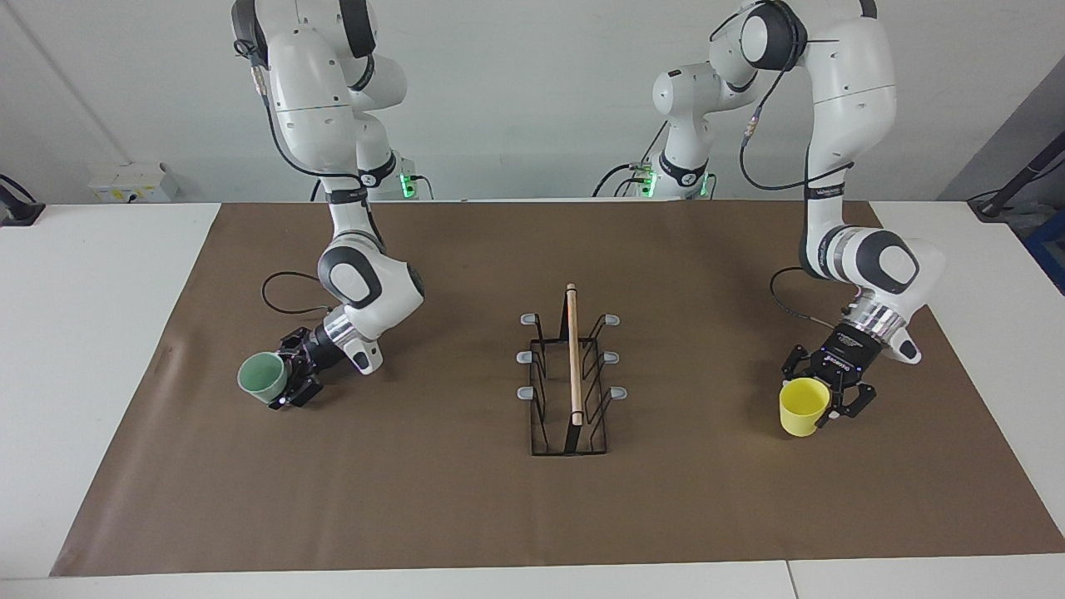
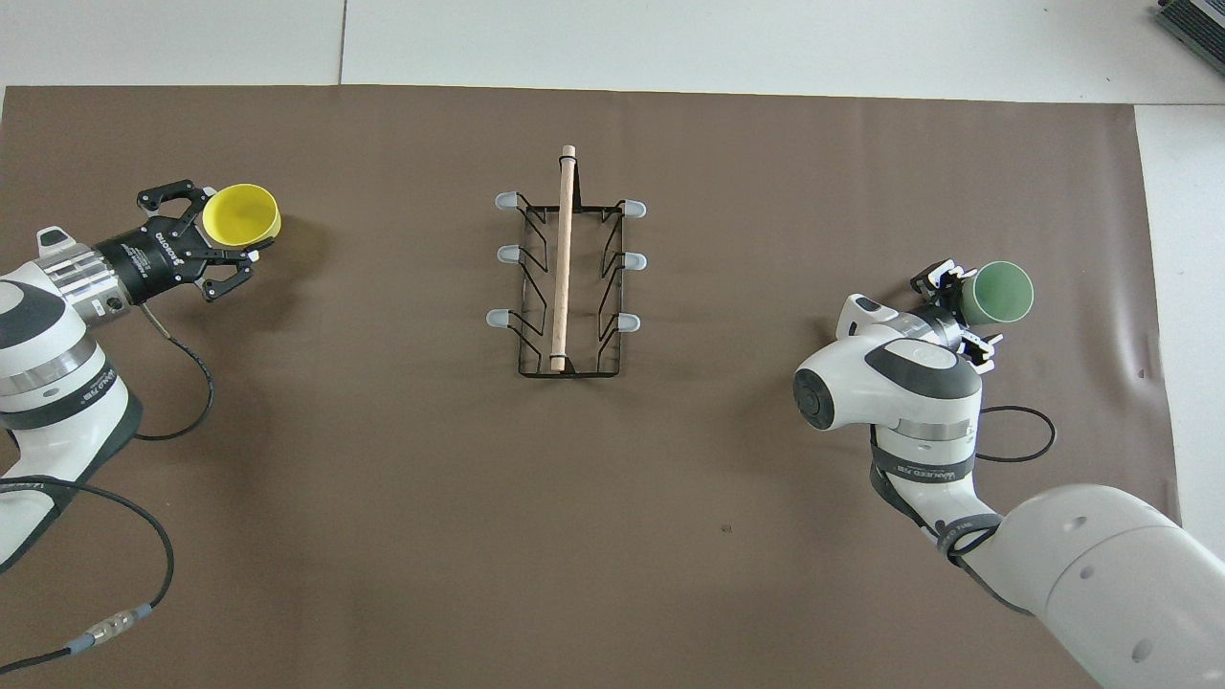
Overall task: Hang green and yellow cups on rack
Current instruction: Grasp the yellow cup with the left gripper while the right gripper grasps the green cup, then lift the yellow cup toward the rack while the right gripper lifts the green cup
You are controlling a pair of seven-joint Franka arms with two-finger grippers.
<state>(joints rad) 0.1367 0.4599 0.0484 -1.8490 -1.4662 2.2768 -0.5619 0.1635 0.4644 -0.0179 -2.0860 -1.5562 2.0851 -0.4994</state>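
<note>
The yellow cup (image 1: 804, 406), bright lemon, plain and tapered, stands nearly upright toward the left arm's end of the surface (image 1: 466, 507), mouth up, the left end effector (image 1: 819, 398) closed on its wall. The pale mint green cup (image 1: 262, 374), alike in shape, is tipped in the overhead view, mouth toward two o'clock, the right end effector (image 1: 287, 383) open around its base. The black wire rack (image 1: 571, 391) stands between them, its wooden rod running twelve to six.

A white counter (image 1: 100, 333) is covered for most of its width by a brown paper sheet (image 1: 466, 507). A small pale box (image 1: 133, 181) is seen by the wall, at the right arm's end.
</note>
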